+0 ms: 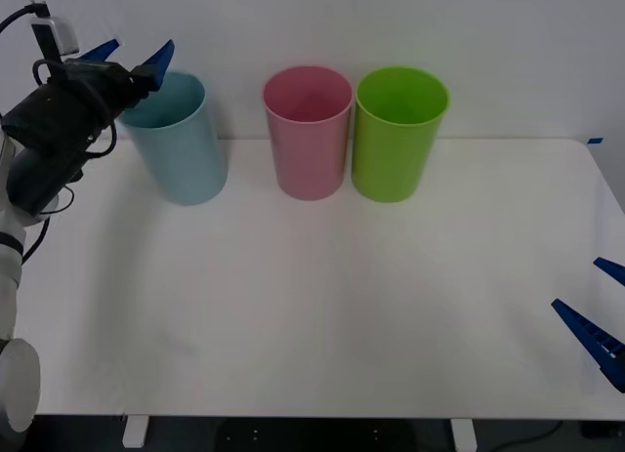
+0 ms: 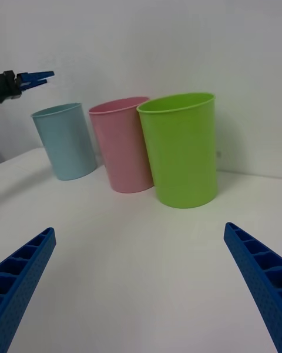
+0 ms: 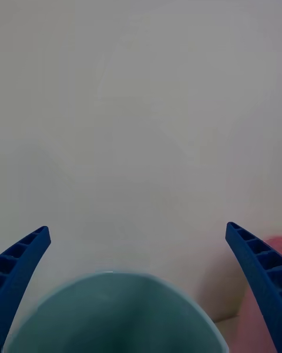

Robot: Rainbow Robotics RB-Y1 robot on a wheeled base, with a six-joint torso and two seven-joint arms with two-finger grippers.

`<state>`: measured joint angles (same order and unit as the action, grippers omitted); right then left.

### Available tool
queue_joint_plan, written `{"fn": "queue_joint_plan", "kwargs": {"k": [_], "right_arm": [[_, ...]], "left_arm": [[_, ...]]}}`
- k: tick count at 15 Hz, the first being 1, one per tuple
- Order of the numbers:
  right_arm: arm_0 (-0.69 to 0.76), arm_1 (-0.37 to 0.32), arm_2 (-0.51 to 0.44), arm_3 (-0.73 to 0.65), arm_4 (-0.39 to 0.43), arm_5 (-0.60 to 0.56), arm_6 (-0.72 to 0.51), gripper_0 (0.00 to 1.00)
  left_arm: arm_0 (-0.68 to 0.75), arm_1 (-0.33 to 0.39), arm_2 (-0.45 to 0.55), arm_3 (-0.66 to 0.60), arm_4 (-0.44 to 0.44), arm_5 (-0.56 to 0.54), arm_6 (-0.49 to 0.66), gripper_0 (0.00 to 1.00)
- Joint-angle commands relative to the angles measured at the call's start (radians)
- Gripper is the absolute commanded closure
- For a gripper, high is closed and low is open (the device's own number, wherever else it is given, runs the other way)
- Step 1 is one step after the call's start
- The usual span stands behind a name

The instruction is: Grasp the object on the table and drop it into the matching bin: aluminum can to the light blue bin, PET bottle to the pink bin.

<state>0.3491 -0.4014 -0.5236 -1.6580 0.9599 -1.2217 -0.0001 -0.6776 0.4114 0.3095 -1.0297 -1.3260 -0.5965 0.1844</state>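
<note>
Blue bin (image 1: 181, 140): L gripper (image 1: 132, 54) spread above rim. R gripper (image 1: 598, 310) spread, well apart, at table (image 1: 322, 306) edge.

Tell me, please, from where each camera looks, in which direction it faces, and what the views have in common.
Front view: from above the arms, looking down at the table; left gripper over the light blue bin, right gripper low at the right edge.
Right wrist view: low over the table, facing three bins; own open fingers.
Left wrist view: above the light blue bin, facing the wall; own open fingers.
Shared: the light blue bin.
</note>
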Motion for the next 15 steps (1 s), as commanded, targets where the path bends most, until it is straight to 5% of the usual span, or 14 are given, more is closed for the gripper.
{"fn": "queue_joint_plan", "kwargs": {"k": [1, 7, 15], "right_arm": [[0.000, 0.000, 0.000, 0.000, 0.000, 0.000, 0.000, 0.00], [0.000, 0.000, 0.000, 0.000, 0.000, 0.000, 0.000, 0.00], [0.000, 0.000, 0.000, 0.000, 0.000, 0.000, 0.000, 0.00]], "left_arm": [[0.052, 0.038, -0.046, -0.035, 0.107, -0.017, -0.009, 0.00], [0.267, 0.052, -0.052, -0.242, 0.235, -0.080, -0.020, 0.00], [0.506, 0.079, 0.033, -0.389, 0.251, -0.310, -0.069, 0.00]]}}
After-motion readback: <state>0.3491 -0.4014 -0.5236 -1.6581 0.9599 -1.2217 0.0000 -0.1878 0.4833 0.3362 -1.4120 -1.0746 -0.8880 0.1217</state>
